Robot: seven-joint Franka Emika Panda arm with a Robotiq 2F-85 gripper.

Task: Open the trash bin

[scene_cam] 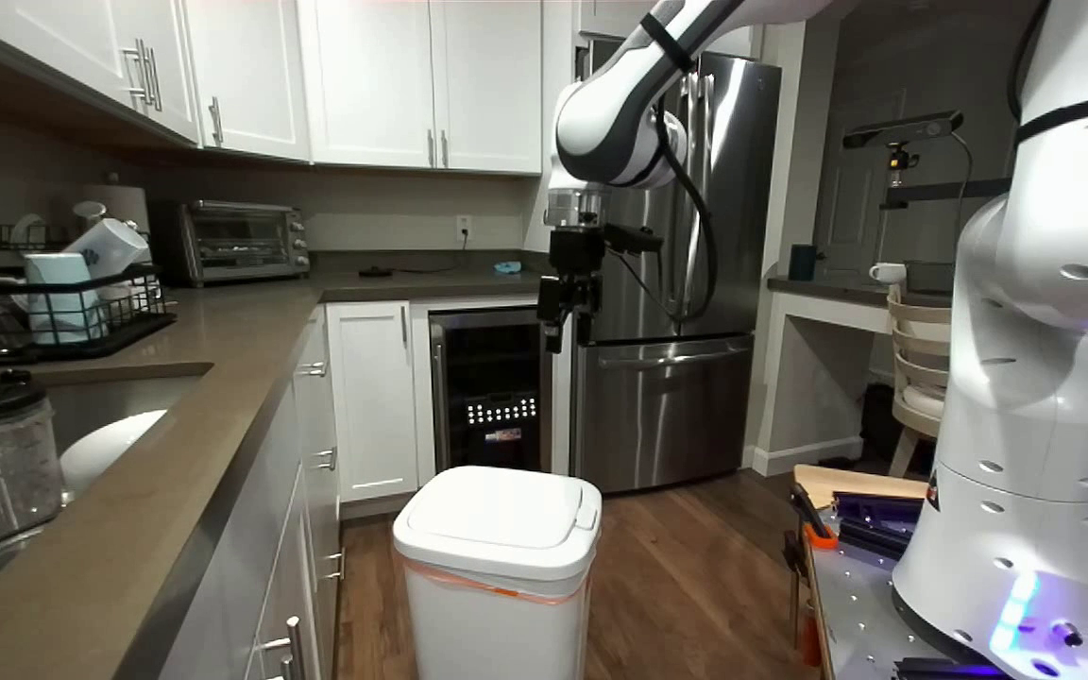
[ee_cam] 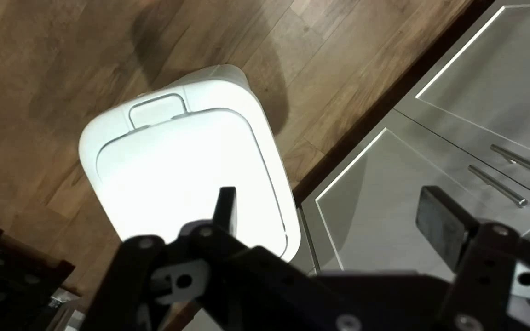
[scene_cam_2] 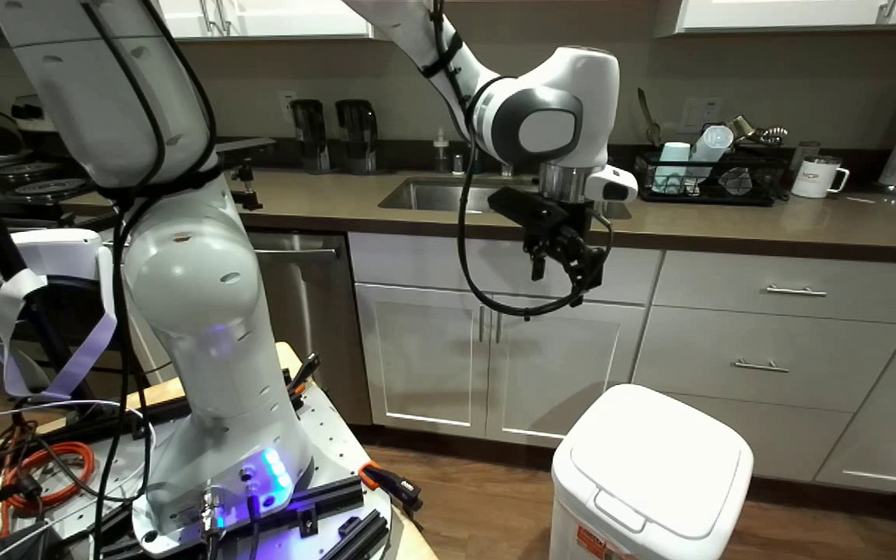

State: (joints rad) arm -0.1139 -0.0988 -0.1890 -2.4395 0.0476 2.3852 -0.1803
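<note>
The white trash bin (scene_cam: 501,619) stands on the floor with its flat lid (scene_cam: 497,505) shut. An orange-red line runs under its rim. It also shows in an exterior view (scene_cam_2: 654,467), cut off at the bottom edge. In the wrist view its lid (ee_cam: 187,170) is seen from above, with a small rectangular tab (ee_cam: 158,111) at the far edge. My gripper (scene_cam: 569,331) points down, well above the bin and apart from it; it also shows in an exterior view (scene_cam_2: 557,284). In the wrist view its fingers (ee_cam: 329,216) are wide apart with nothing between them.
White base cabinets (scene_cam_2: 495,358) and a counter (scene_cam_2: 767,225) run beside the bin. A black-fronted cooler (scene_cam: 492,397) and a steel fridge (scene_cam: 667,406) stand behind. The robot's metal table (scene_cam: 851,604) carries rails and tools. A cable (scene_cam_2: 463,233) hangs in a loop by the gripper.
</note>
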